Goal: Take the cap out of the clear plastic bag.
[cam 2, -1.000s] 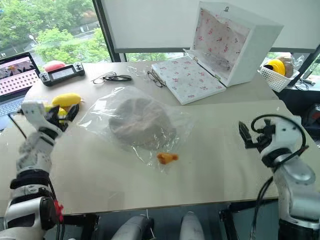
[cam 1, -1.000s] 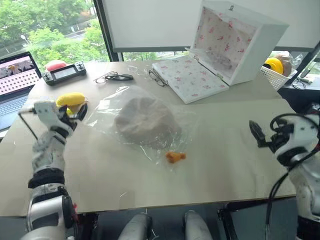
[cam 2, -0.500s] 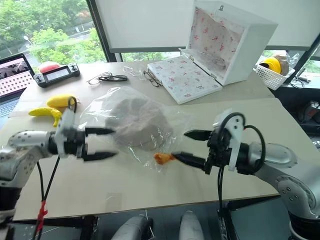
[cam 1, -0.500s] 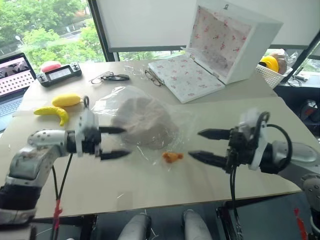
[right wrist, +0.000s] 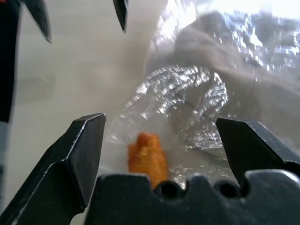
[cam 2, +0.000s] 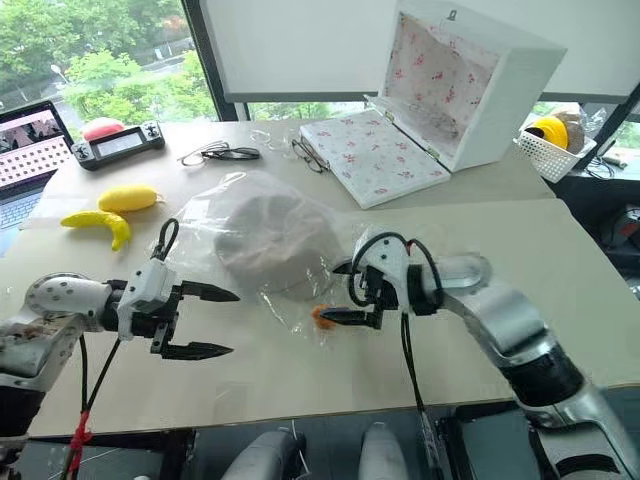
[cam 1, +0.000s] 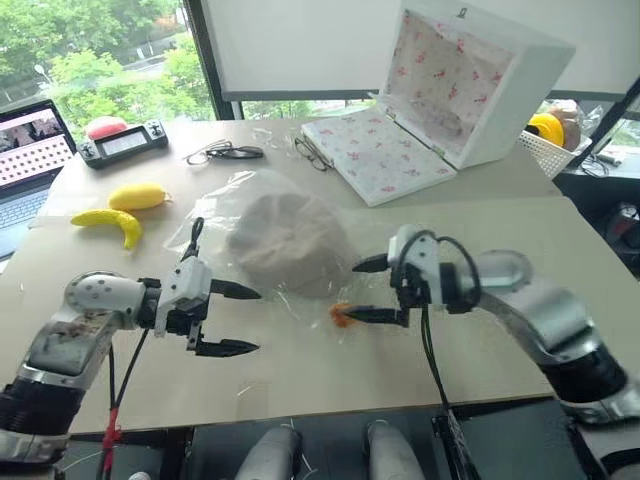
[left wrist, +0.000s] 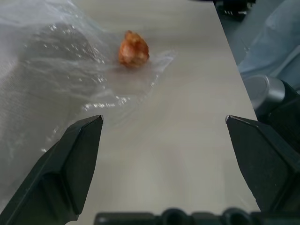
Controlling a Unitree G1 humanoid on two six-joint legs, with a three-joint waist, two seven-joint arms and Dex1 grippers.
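A wide pale tabletop point(cam 1: 480, 330) fills the scene, seen from above the robot's two arms. At its far edge sits an open white box point(cam 1: 470, 85) with a flowered lining, its lid laid flat toward the middle. Near the centre of the tabletop lies the clear plastic bag point(cam 1: 215, 215), crinkled and glossy, spread flat with the cap point(cam 1: 285, 240) inside it, a rounded beige mound fully covered by the plastic. The cap has not been taken out, and the bag shows no lifting or opening, so by the look of it the whole task is left to do. The left pincer point(cam 1: 232, 320) hovers low over the tabletop just beside the bag's near left edge, its two black fingers spread wide and holding nothing. The right pincer point(cam 1: 372, 291) reaches in from the other side at the bag's near right edge, also spread wide and empty, one finger close to the plastic and the other just beside a small orange object point(cam 1: 342, 315) that lies at the near corner of the bag; whether this sits in or on the plastic cannot be told. Further left on the tabletop lie a banana point(cam 1: 110, 222) and a yellow lemon-shaped object point(cam 1: 138, 196), with a game controller point(cam 1: 125, 144) and two pairs of glasses point(cam 1: 225, 153) beyond.
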